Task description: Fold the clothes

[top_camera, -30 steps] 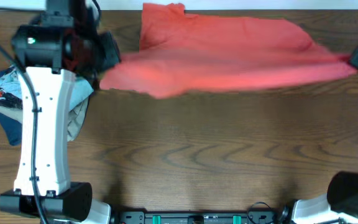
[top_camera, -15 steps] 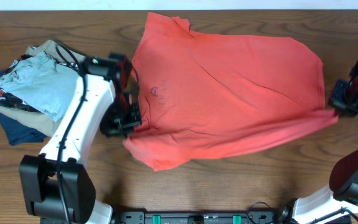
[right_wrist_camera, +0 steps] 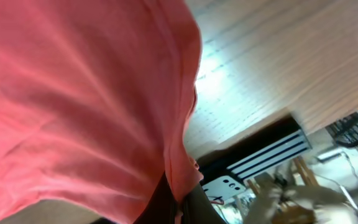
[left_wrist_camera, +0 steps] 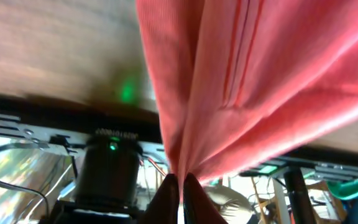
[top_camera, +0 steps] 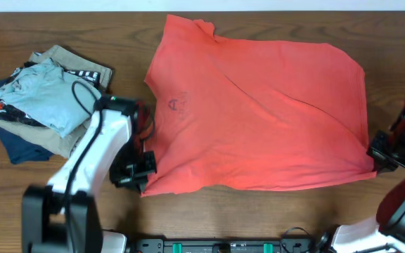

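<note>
Lighting: bright, even, from overhead.
You get soft shadows at the T-shirt (top_camera: pixel 259 112) edges; both wrist views blur close up, with glare on the table (right_wrist_camera: pixel 278 68).

Your counter (top_camera: pixel 259 218) is dark brown wood with a bold grain, and two things lie on it. The coral-red T-shirt (top_camera: pixel 259 112) is spread open over the middle and right. Its far end reaches close to the counter's back edge and its near edge stops short of the front, leaving a band of bare wood. A small dark mark (top_camera: pixel 177 104) shows near the shirt's left side. At the left, apart from the shirt, sits a pile of folded clothes: a navy garment (top_camera: pixel 16 147) lowest, a tan garment (top_camera: pixel 65 57) over it and a light blue shirt (top_camera: pixel 41 98) on top.
</note>
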Tool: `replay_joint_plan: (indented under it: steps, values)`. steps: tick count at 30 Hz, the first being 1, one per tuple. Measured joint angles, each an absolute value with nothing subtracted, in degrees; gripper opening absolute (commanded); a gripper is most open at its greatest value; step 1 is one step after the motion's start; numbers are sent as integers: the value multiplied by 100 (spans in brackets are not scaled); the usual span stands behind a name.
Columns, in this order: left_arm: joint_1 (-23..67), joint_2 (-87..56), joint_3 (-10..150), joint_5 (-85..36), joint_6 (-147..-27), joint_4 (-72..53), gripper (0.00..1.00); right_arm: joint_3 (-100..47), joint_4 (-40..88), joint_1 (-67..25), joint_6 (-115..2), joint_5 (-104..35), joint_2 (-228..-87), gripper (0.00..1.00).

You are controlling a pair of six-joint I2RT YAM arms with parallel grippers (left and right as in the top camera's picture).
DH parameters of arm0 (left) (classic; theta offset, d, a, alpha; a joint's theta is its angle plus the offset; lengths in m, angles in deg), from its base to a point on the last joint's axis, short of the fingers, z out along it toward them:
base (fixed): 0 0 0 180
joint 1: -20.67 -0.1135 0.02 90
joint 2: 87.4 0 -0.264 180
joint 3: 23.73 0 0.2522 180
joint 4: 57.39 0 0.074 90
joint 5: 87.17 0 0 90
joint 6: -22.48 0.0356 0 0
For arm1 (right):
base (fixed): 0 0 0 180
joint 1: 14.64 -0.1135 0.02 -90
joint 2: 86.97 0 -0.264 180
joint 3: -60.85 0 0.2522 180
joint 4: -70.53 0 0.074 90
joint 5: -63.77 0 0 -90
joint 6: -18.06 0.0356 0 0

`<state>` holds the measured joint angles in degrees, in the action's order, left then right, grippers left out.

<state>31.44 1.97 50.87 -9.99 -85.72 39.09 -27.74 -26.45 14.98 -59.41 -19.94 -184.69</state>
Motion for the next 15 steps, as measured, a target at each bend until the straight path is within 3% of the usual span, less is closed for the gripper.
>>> replay_joint_plan:
  steps: [8, 15]
  values:
    - [3144, -1298, 5026, -1096, -8819, 3972, 6, -2715, -2647, 1501, -5908, -2001, -17319, 2]
    - [3144, -1806, 5026, -1100, -9173, 3524, 6, -2688, -2641, 1501, -5895, -2001, -17155, 3]
